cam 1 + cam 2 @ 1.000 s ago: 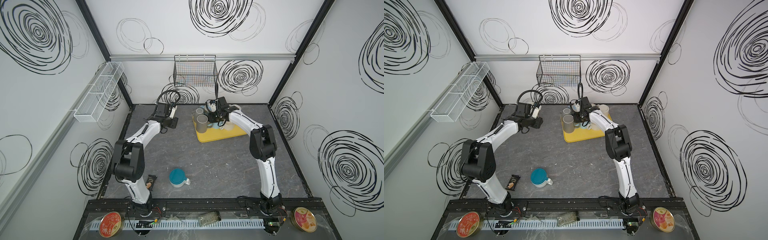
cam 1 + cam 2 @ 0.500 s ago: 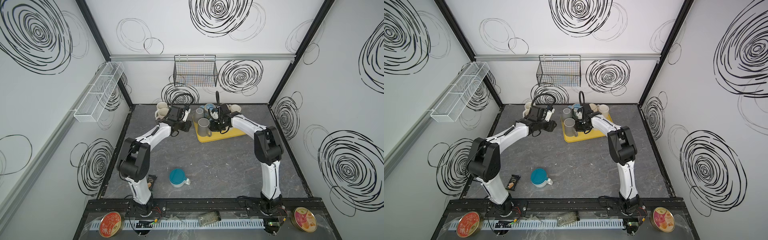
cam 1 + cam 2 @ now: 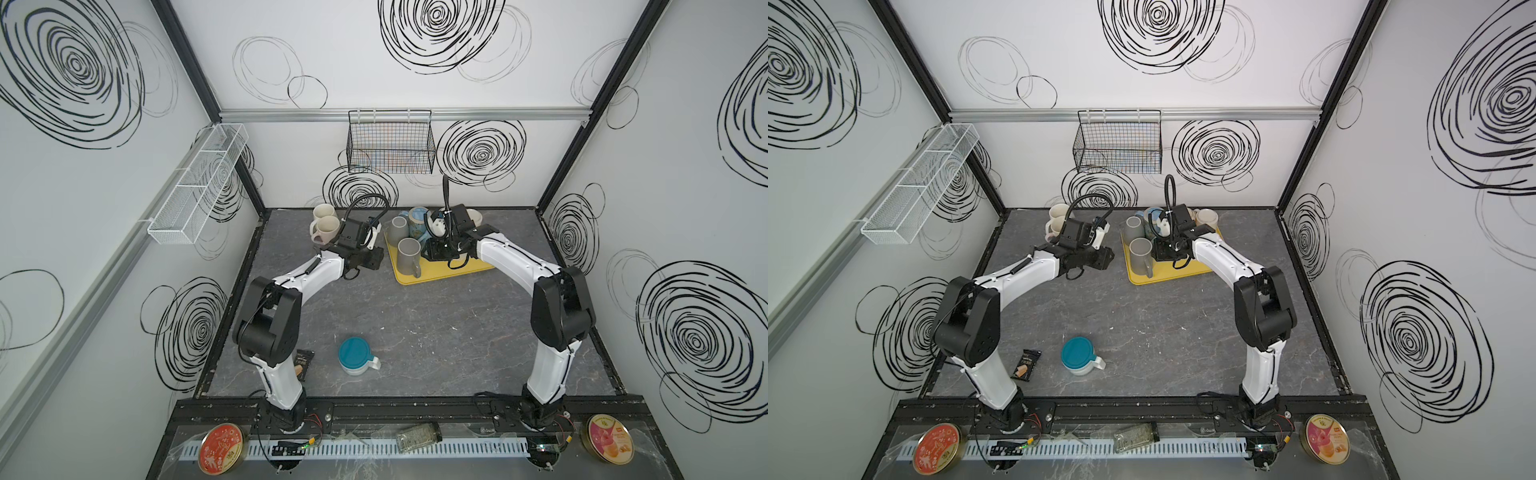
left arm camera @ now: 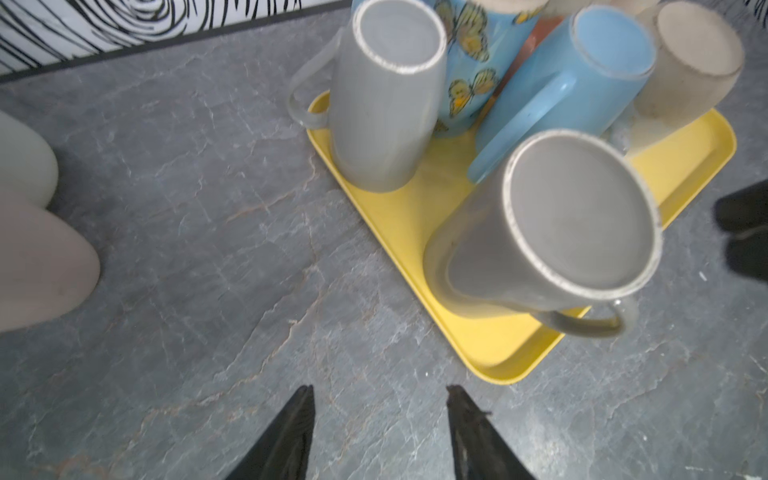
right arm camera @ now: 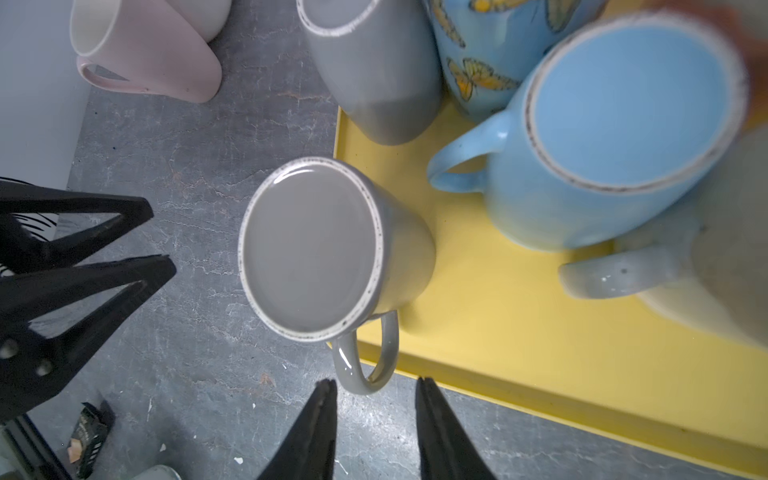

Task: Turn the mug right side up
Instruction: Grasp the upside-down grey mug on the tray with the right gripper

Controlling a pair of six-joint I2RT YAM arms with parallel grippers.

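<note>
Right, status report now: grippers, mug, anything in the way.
Left gripper open, empty, over table. Right gripper open, empty, at handle of grey mug. Mug upside down at yellow tray edge. Blue mug crowds it.

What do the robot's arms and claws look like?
The left arm and right arm have white segments joined by bulky black joints. A black cable loops above each wrist. The left claw and right claw are black, each with two tapering pointed fingers.
</note>
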